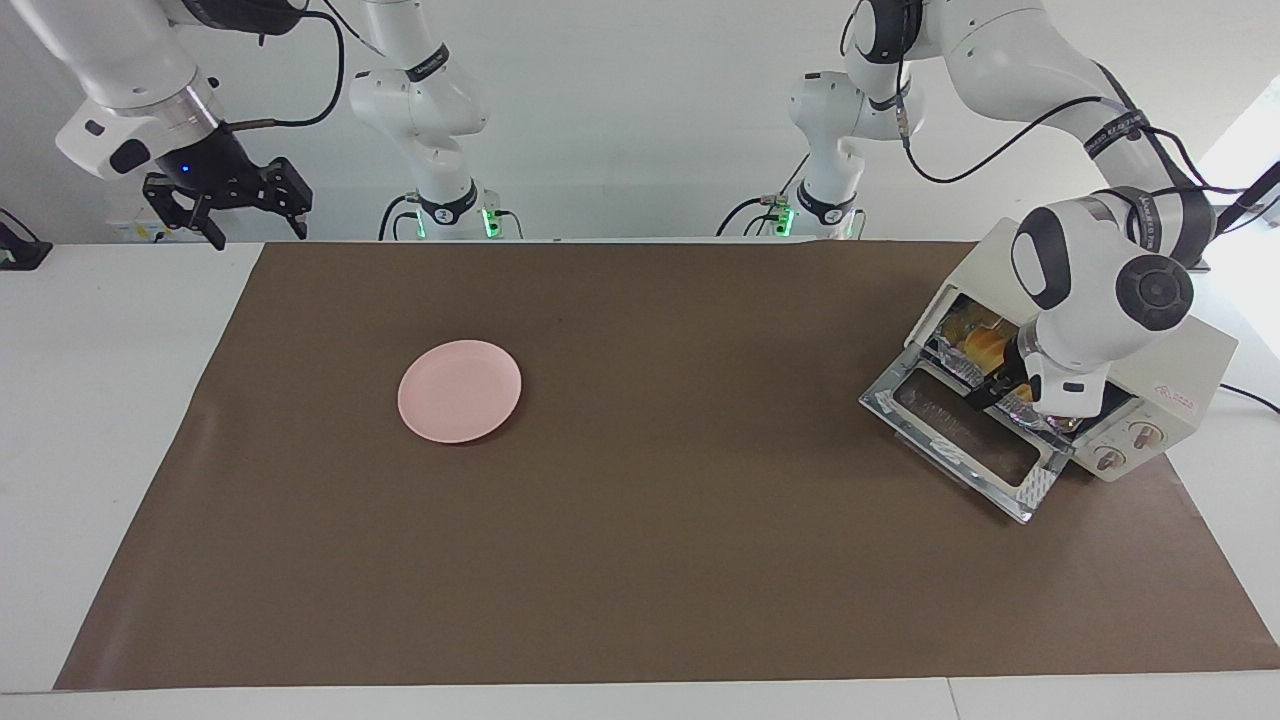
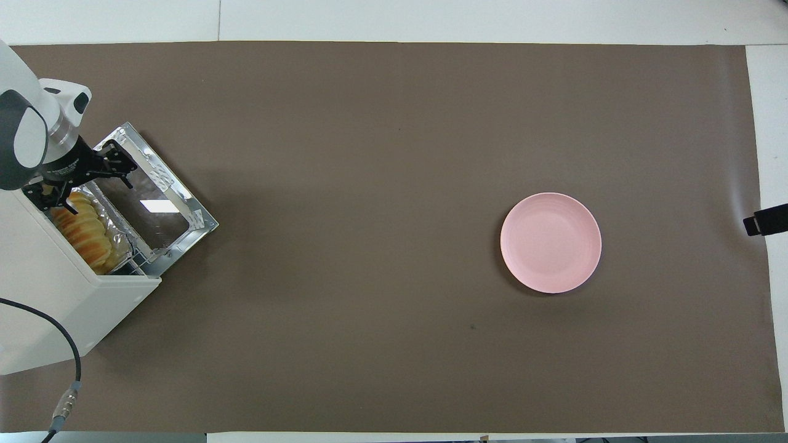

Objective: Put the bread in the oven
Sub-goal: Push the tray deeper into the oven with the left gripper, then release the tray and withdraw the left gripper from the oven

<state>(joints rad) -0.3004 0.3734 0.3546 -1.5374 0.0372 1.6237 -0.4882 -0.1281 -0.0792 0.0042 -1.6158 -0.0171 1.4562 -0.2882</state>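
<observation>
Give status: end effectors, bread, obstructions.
Left end effector open at oven mouth, above bread. Right end effector open, waiting. Bread inside on foil tray, door down. Nothing blocking.

One oven (image 1: pixel 1180 375), one bread (image 2: pixel 83 231) – one pink plate (image 1: pixel 459 390), one foil tray (image 2: pixel 120 237), two grippers

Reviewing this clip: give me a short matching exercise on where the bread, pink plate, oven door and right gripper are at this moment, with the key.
Things:
1. bread
2. pink plate
3. oven door
4. right gripper

States:
A. dropped open onto the brown mat
B. raised near the right arm's end, waiting
C. lying inside the oven
D. bare, on the mat

Pairs: 1-C, 2-D, 3-A, 4-B
</observation>
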